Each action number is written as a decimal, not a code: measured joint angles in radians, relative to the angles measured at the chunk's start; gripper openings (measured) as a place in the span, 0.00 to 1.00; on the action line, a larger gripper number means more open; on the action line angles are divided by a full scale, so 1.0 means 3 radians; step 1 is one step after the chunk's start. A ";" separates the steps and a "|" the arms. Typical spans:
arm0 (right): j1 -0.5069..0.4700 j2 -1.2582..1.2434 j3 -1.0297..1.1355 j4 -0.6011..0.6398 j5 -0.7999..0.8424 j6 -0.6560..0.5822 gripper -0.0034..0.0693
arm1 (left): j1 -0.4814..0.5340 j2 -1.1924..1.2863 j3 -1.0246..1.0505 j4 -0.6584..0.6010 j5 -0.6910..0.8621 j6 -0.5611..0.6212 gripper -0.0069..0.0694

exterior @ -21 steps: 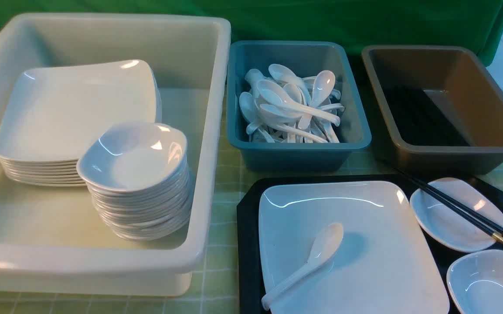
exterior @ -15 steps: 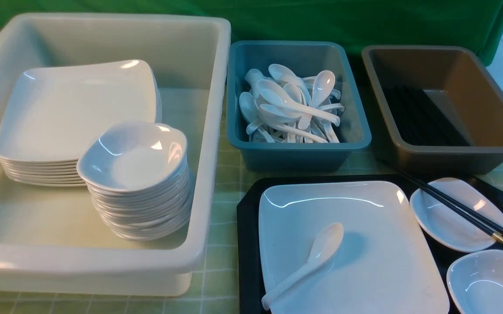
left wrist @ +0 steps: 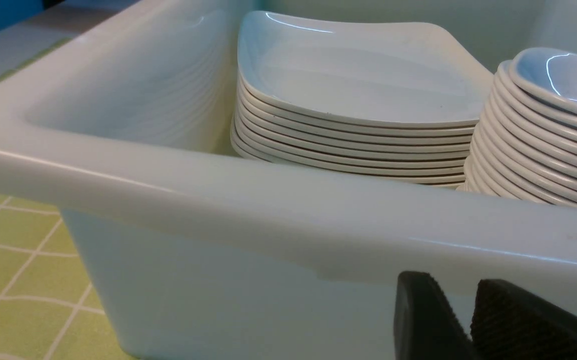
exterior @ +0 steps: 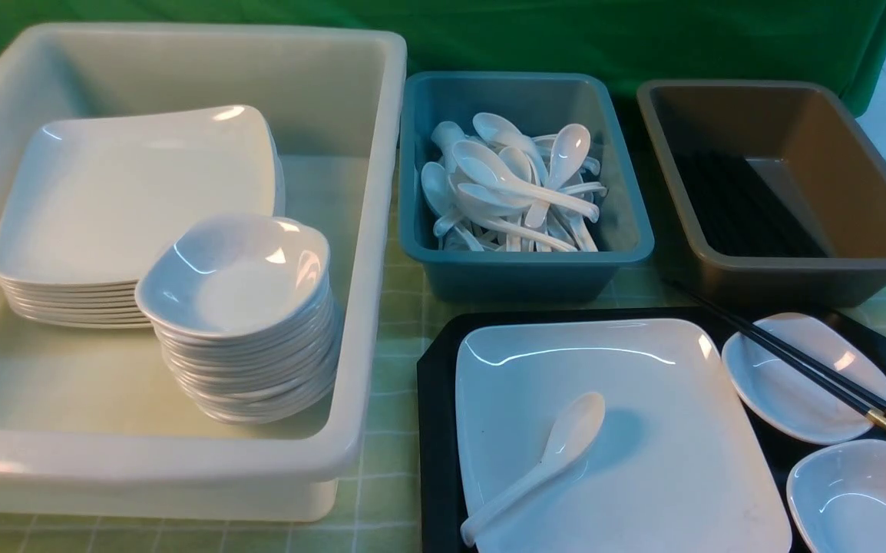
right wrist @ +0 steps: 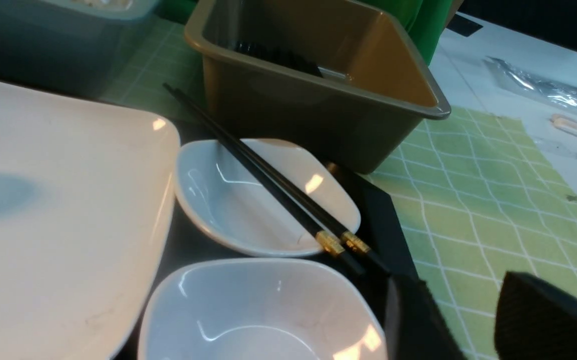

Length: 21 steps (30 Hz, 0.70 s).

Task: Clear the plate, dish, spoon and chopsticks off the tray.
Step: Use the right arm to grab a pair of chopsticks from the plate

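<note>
Our right gripper [right wrist: 461, 290] hangs with its jaws apart and empty, just beside the thick ends of the chopsticks [right wrist: 268, 180]. Our left gripper [left wrist: 453, 285], its jaws only a little apart, holds nothing in front of the white tub [left wrist: 268, 210]. On the tray [exterior: 435, 399] lies the plate [exterior: 681, 430], and it carries the spoon [exterior: 573, 426]. The chopsticks lie across the farther small dish [exterior: 781, 399].

table: light green tablecloth [exterior: 389, 430] with thin white lines making squares | behind the tablecloth: dark green curtain [exterior: 643, 38] | past the tablecloth's right edge: plain white surface [right wrist: 508, 75] | light: bright, with soft shadows
</note>
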 joint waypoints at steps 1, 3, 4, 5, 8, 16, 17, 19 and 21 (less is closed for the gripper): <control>0.0000 0.0000 0.0000 0.0000 0.0000 0.0000 0.38 | 0.0000 0.0000 0.0000 0.0000 0.0000 0.0000 0.29; 0.0000 0.0000 0.0000 0.0000 0.0000 0.0000 0.38 | 0.0000 0.0000 0.0000 0.0000 0.0000 0.0000 0.29; 0.0000 0.0000 0.0000 0.0000 0.0000 0.0000 0.38 | 0.0000 0.0000 0.0000 0.0000 0.0000 0.0000 0.29; 0.0000 0.0000 0.0000 0.0000 0.0000 0.0000 0.38 | 0.0000 0.0000 0.0000 0.0000 0.0000 0.0000 0.29; 0.0000 0.0000 0.0000 0.0000 0.0000 0.0000 0.38 | 0.0000 0.0000 0.0000 0.0000 0.0000 0.0000 0.30; 0.0000 0.0000 0.0000 0.0000 0.0000 0.0000 0.38 | 0.0000 0.0000 0.0000 0.0019 0.0000 0.0000 0.31; 0.0000 0.0000 0.0000 0.0000 0.0000 0.0000 0.38 | 0.0000 0.0000 0.0000 0.0000 0.0000 0.0000 0.31; 0.0000 0.0000 0.0000 0.0000 0.0000 0.0000 0.38 | 0.0000 0.0000 0.0000 0.0019 0.0000 0.0000 0.31; 0.0000 0.0000 0.0000 0.0000 0.0000 0.0000 0.38 | 0.0000 0.0000 0.0000 0.0000 0.0000 0.0000 0.31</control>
